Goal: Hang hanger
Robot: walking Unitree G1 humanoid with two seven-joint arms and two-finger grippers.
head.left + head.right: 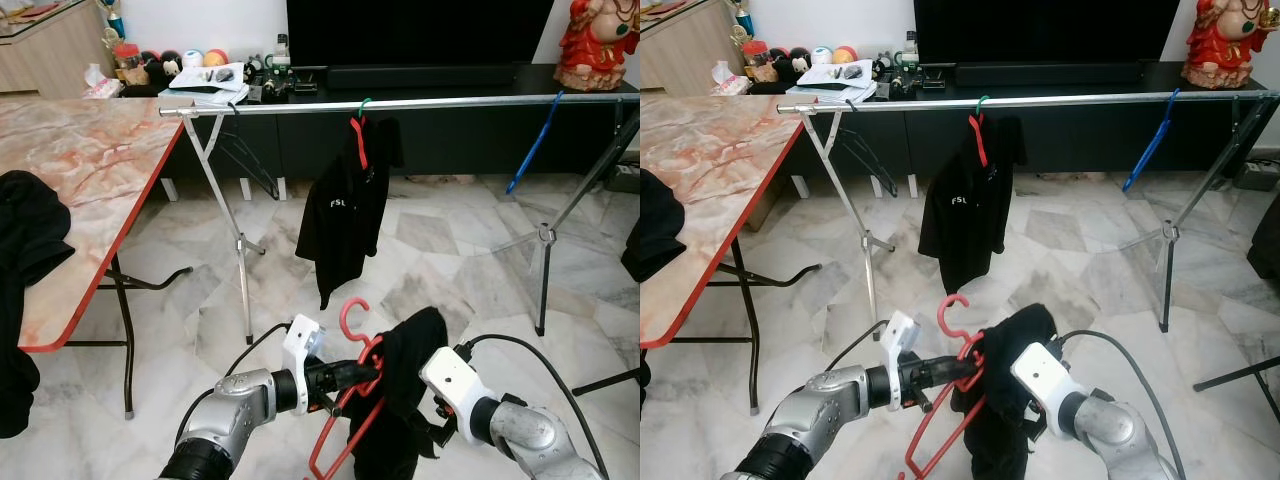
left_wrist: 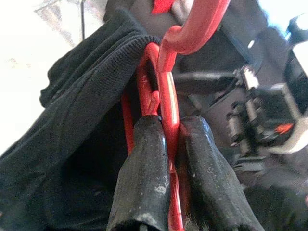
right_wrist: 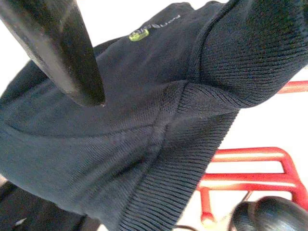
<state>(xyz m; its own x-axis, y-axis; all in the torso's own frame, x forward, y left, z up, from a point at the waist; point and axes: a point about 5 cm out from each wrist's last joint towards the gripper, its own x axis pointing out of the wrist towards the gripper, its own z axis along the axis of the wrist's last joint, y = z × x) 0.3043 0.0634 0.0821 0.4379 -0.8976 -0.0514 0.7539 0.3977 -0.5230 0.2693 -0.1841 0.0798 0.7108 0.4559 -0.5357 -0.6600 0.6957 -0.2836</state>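
Head cameras look forward and down from above the arms, across marble floor [image 1: 440, 260] to the clothes rail [image 1: 420, 102] well ahead; the two eyes share nearly the whole scene, the right one shifted slightly sideways. The left wrist camera peers along its own fingers [image 2: 144, 178], very close on the red hanger [image 2: 168, 110] and black garment [image 2: 82, 134]. The right wrist camera sits pressed up near that same garment, the hanger behind it — both wrist views overlap there.
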